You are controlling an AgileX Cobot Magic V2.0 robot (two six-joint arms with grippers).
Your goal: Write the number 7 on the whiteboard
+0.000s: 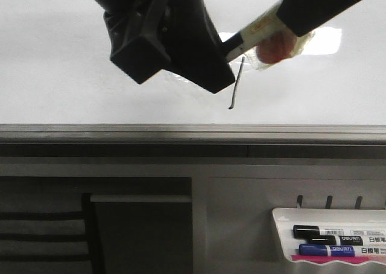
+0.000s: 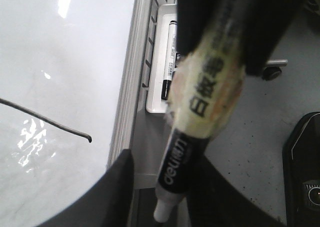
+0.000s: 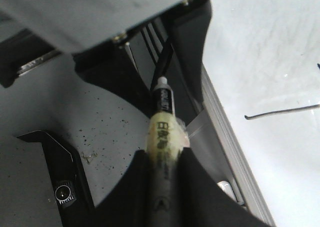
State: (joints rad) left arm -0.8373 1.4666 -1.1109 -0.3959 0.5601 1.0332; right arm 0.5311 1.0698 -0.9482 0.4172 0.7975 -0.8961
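I see the number 7 (image 1: 237, 84) already drawn on the whiteboard (image 1: 60, 75), its long stroke running down and ending in a small hook above the grey rim. My right gripper (image 1: 283, 29) has its jaws closed on the marker (image 1: 250, 35), whose long axis points down-left toward the top of that stroke, the tip between the left gripper's fingers. The left gripper (image 1: 172, 41) hangs just left of the stroke; whether its jaws are open, I cannot tell. The right arm is nearer.
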